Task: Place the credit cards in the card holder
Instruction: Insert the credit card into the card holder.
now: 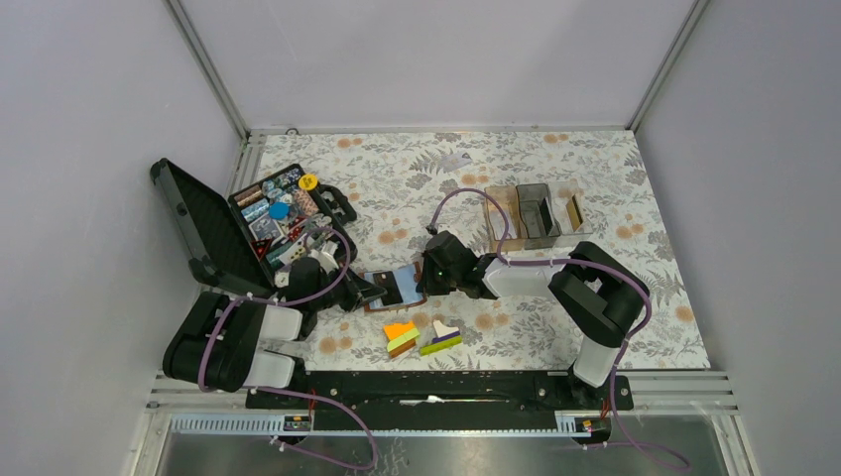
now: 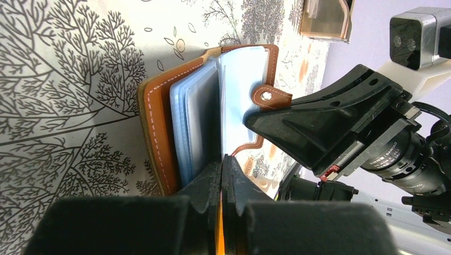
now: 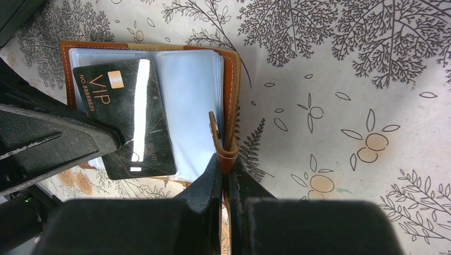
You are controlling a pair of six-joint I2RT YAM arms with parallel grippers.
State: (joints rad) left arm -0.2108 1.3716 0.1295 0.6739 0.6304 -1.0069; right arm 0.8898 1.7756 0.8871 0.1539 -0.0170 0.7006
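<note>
The brown leather card holder [image 1: 397,286] lies open on the flowered cloth between my two grippers. Its clear inner sleeves show in the right wrist view [image 3: 189,101]. My left gripper [image 2: 223,159] is shut on a black VIP credit card [image 3: 125,117], which lies slanted over the holder's left page. In the left wrist view the card shows only edge-on. My right gripper [image 3: 224,159] is shut on the holder's snap tab [image 3: 222,143] at its right edge. The tab also shows in the left wrist view [image 2: 268,97]. I cannot make out other cards.
An open black tool case [image 1: 228,223] full of small parts stands at the back left. Clear and brown compartment boxes [image 1: 536,213] stand at the back right. Orange, green and purple blocks [image 1: 402,335] lie just in front of the holder.
</note>
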